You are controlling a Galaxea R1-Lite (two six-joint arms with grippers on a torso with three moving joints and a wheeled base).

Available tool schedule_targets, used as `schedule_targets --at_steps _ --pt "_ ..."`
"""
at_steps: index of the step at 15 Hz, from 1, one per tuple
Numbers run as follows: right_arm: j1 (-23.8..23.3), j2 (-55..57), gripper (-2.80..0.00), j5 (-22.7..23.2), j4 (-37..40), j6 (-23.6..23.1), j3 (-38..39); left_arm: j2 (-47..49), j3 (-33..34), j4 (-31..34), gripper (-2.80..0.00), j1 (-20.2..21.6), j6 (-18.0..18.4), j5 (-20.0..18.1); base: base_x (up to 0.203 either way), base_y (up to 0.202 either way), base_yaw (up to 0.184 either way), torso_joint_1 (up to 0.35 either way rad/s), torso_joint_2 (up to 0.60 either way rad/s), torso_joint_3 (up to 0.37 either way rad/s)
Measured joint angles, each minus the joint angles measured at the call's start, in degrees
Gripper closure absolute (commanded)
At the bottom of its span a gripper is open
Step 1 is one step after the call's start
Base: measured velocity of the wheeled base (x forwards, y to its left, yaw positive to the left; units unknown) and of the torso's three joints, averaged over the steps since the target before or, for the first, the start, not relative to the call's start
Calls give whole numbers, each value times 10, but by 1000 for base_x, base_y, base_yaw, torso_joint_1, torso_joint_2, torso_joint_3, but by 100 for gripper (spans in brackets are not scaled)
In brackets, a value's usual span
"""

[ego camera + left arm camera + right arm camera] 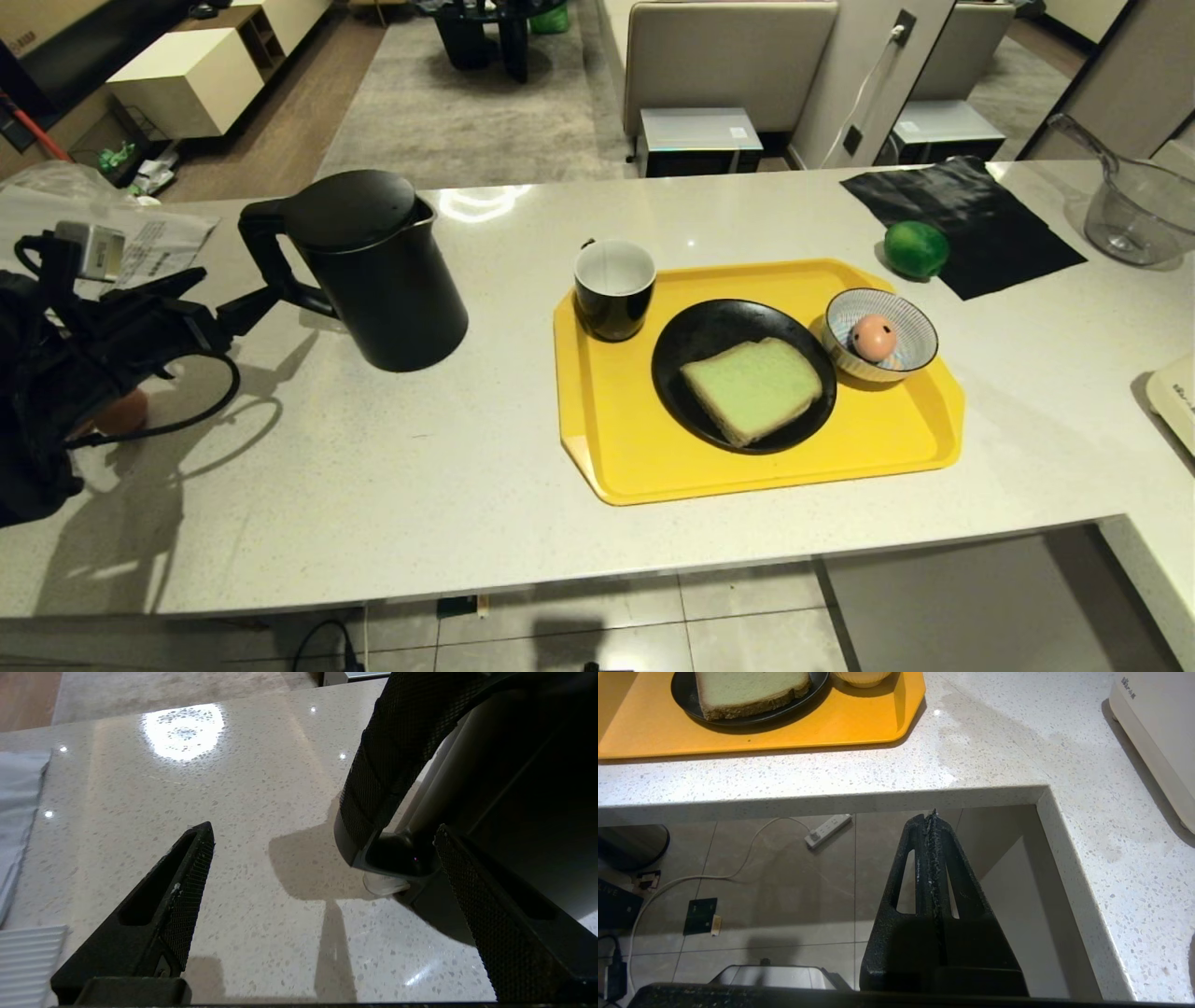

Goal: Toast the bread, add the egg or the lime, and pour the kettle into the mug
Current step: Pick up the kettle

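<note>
The black kettle (383,280) stands on the counter at the left, its handle (271,252) turned toward my left gripper (233,301). That gripper (324,829) is open. The textured handle (387,765) rises just ahead of the fingertips, its lower end between them and close to one finger (490,914), not gripped. The black mug (613,287) stands on the yellow tray (607,439). A slice of pale green bread (754,387) lies on a black plate (691,359). The egg (875,338) rests in a striped bowl (920,322). The lime (916,248) sits beyond the tray. My right gripper (934,814) hangs shut below the counter edge.
A black cloth (971,224) and a clear glass jug (1134,210) lie at the back right. A white appliance (1174,397) stands at the right edge. Papers and a plastic bag (140,238) lie behind my left arm. A power strip (829,829) lies on the floor.
</note>
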Motion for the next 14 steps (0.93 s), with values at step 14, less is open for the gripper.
schedule_targets --at_steps 14 --pt "0 0 0 0 0 0 0 55 -110 4 -280 -38 -2 3 0 0 0 0 0 0"
